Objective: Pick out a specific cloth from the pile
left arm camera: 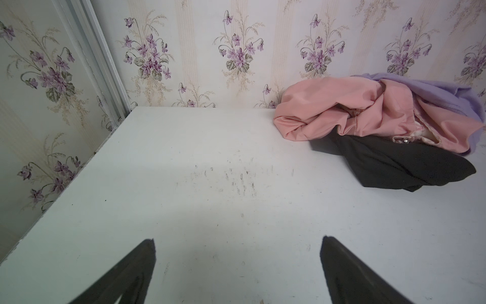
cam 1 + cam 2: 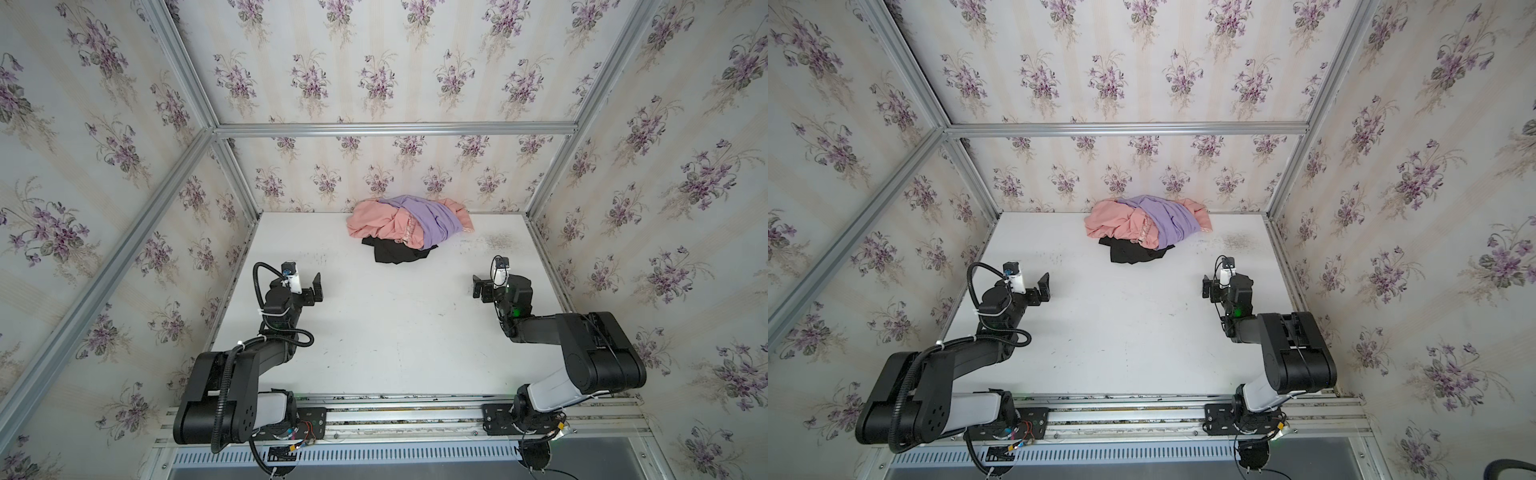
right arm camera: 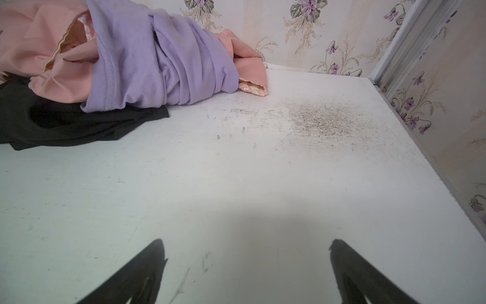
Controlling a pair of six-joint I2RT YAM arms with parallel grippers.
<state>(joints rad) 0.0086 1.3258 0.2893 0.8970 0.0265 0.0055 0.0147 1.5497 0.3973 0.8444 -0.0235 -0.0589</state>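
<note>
Bright, even and soft from overhead in both top views, with only faint shadows on the white table (image 2: 395, 332), and stretched wide toward the corners, as in the splayed frame bars (image 2: 395, 129). Dimmer and cooler in the wrist views, with a broad soft shadow over the near table, dark blurred jaws at the border, yet crisp on the folds of the pile (image 1: 328, 110).

I read the black cloth (image 1: 410, 168) as matte fabric, the pink cloth (image 1: 328, 105) slightly glossy. The table (image 3: 236, 184) looks smooth, scuffed.
</note>
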